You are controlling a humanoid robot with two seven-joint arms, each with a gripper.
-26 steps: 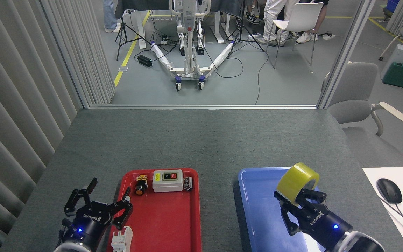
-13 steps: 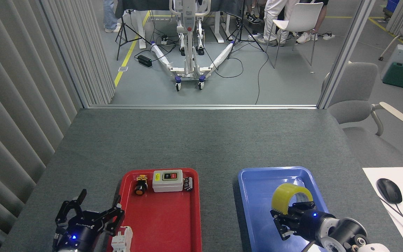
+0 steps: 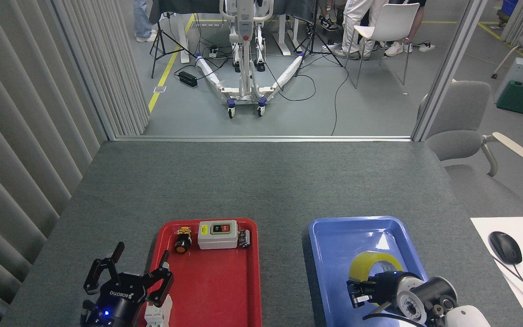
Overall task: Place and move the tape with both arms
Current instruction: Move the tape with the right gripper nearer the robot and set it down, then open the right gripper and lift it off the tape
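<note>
At the desk's near edge, the left gripper (image 3: pixel 127 277) hovers with fingers spread wide and empty, beside the red tray's (image 3: pixel 252 290) near left corner. The right gripper (image 3: pixel 365 290) points down into the blue tray (image 3: pixel 329 254), seen end-on — whether it clasps the tape (image 3: pixel 370 263) cannot be told; the yellow roll sits at its tip, inside the tray's near half. Beyond both trays, bare grey desk (image 3: pixel 261 181) runs to the far edge.

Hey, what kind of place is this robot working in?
Probably a robotics lab or test workspace. A grey felt-topped table walled by partition panels holds a red tray of electrical parts, and beyond it stand a wheeled lift frame, tripods, floor cables and seated people.
</note>
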